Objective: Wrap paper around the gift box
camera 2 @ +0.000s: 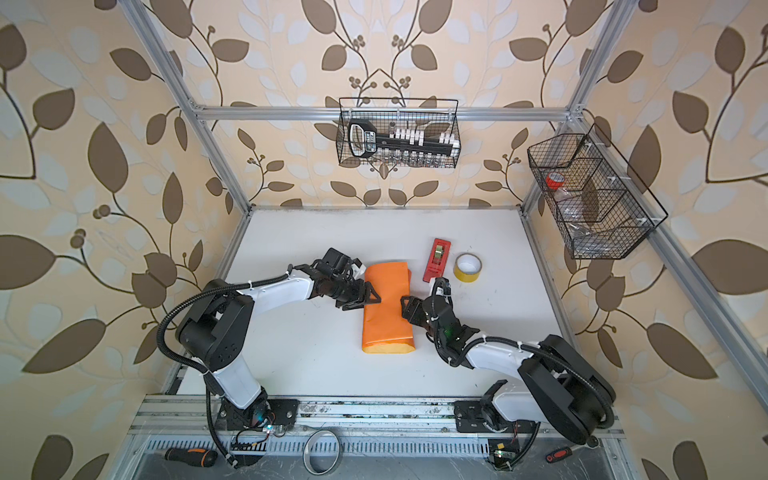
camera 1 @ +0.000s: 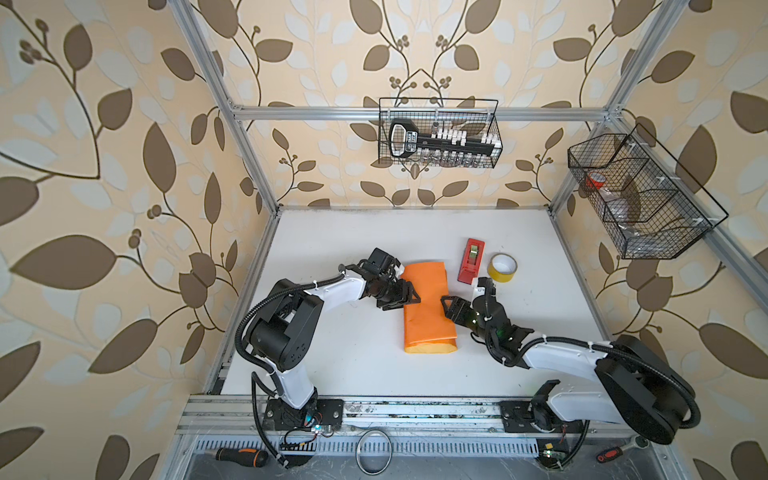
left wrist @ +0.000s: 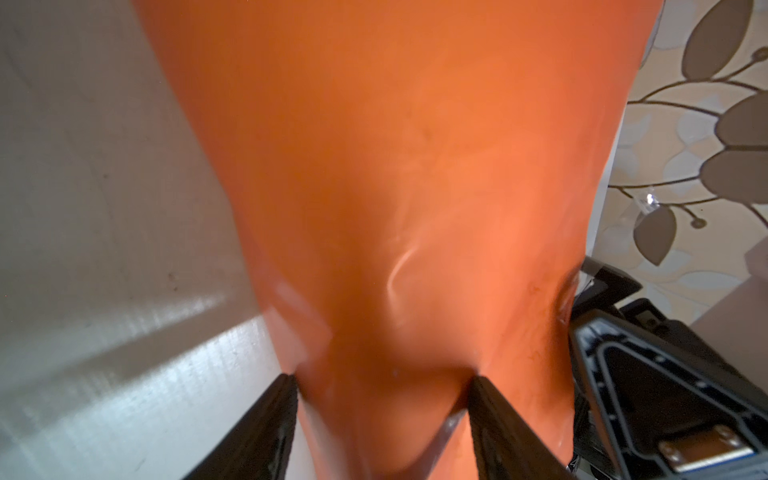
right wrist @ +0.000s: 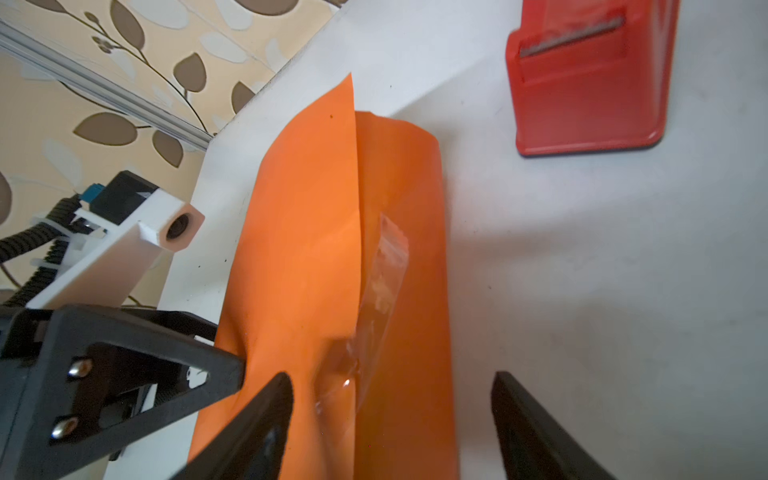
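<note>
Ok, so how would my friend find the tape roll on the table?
Look at the white table, past the orange paper in the middle, toward the back right. There a red tape dispenser lies, and right of it sits the tape roll: the only round, yellow ring with a hole.

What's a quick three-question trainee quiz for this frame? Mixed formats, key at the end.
1. True or false: a green lid shows through a gap in the paper.
2. Which thing lies closest to the yellow tape roll? A) red tape dispenser B) screwdriver C) wire basket
3. Fill in: the clear tape strip along the paper's overlap shows between the spread fingers of the ___ tool.

Key
1. False: only orange and yellow-tan paper shows.
2. A
3. The right tool.
</note>
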Available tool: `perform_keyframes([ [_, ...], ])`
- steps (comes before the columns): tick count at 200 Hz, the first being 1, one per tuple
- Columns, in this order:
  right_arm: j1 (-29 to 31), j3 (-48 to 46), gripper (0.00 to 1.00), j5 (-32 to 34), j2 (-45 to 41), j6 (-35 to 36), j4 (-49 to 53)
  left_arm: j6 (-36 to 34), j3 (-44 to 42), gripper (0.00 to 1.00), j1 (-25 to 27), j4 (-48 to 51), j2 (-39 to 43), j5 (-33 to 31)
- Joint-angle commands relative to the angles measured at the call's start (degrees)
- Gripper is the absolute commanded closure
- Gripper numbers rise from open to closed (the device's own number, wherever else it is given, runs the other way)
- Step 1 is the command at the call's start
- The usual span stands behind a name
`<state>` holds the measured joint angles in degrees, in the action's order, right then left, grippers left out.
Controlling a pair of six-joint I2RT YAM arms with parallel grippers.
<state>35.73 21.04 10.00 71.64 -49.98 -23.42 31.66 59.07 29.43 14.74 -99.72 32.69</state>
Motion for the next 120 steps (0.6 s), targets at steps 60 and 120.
perform_keyframes([
  [60,-3.72,14.74,0.18,-5.19,-10.68,19.07,32.01,-0.75,-1.24,0.34,0.18,5.91,-3.12,-7.64],
  [120,2.65,31.32,0.39,-5.88,2.20,24.23,45.12,-0.80,-0.91,0.34,0.12,6.18,-3.12,-7.81],
])
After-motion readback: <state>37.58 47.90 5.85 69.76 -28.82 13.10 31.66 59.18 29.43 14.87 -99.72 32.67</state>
